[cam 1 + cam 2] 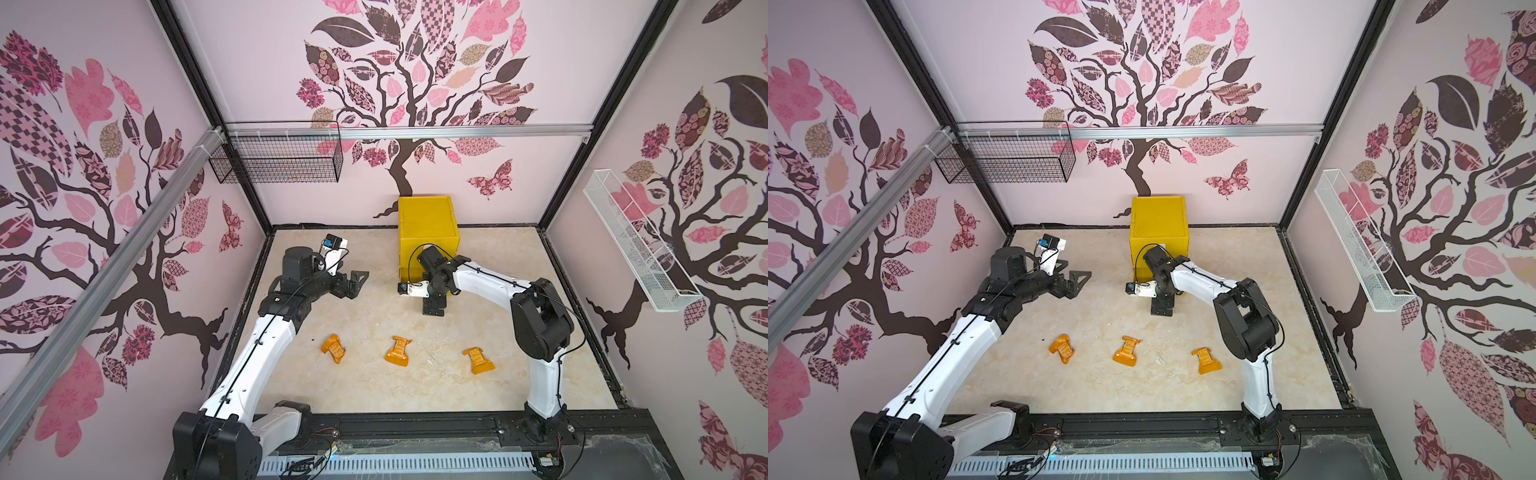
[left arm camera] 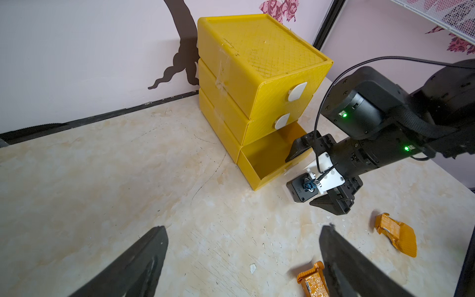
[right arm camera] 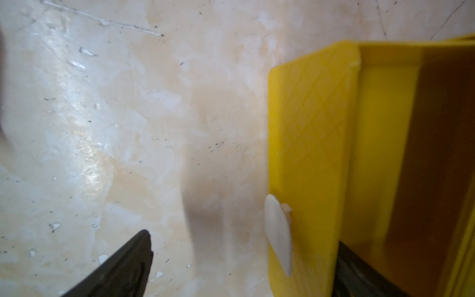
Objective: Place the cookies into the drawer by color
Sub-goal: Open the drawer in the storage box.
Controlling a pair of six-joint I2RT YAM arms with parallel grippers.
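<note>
Cookies (image 1: 398, 351), three orange crinkly foil packets, lie at 6 o'clock from the boxy yellow plastic cabinet (image 1: 428, 224), bottom drawer (image 2: 264, 154) open for them; left gripper (image 2: 244, 228) and right gripper (image 1: 433, 309) gape empty, right maybe straddling the drawer front.

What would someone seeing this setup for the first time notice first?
Probably the bright yellow drawer cabinet at the middle of the table's far edge, its bottom drawer pulled open with the right gripper open, fingers straddling the front panel. Then three orange cookies in a row on the table's near half, none held. A pink-and-brown tree mural covers the walls.
</note>
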